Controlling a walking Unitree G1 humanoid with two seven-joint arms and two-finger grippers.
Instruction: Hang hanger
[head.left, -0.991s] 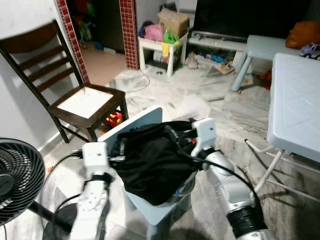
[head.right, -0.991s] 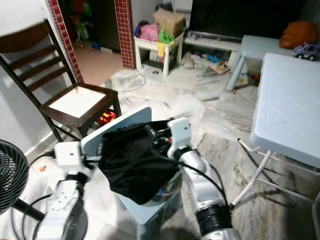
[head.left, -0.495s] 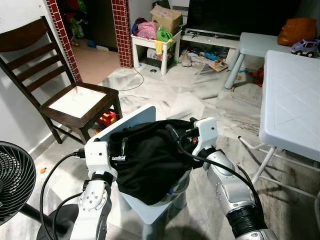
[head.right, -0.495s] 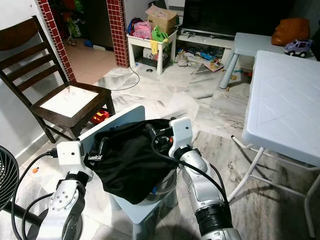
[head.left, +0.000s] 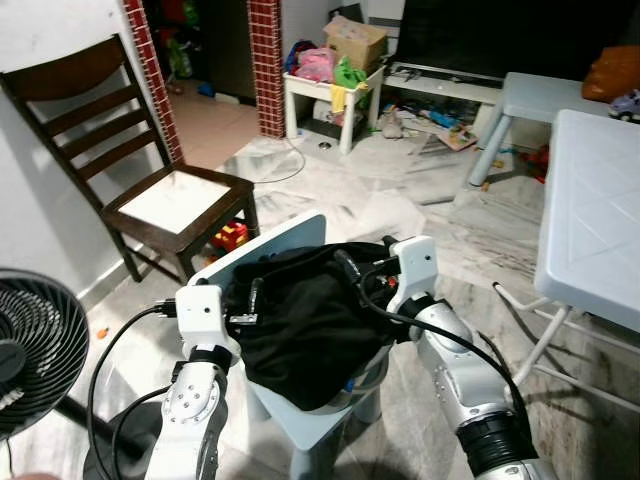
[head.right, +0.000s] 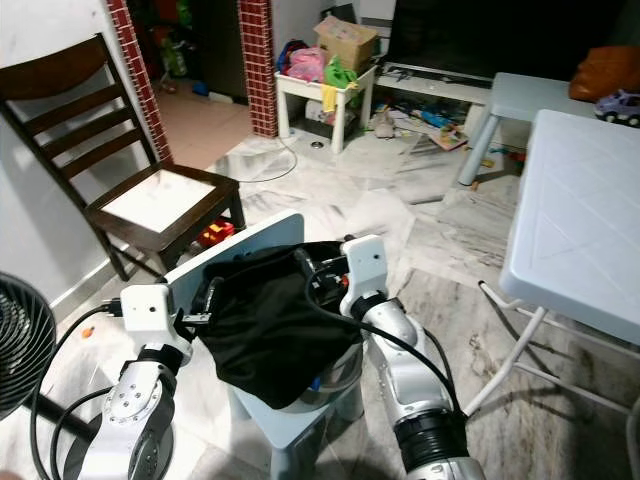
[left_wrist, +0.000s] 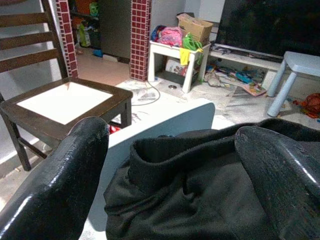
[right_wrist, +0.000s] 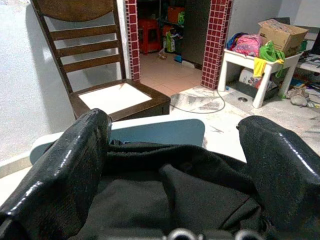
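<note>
Your black garment (head.left: 300, 320) lies heaped on the pale blue stool (head.left: 305, 420), its length running 9 to 3 o'clock between both grippers. Left gripper (head.left: 243, 305) and right gripper (head.left: 355, 275) sit with fingers spread apart over it. Both wrist views show the wooden chair (left_wrist: 65, 102) beyond.

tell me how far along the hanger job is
Early stage. Done: both end effectors are at the black garment heaped on the small blue chair, left end effector at one side, right end effector at the other. In hand: both sets of fingers are spread around the cloth. Left: I can't make out a hanger or a rail, so hanging is still ahead.
</note>
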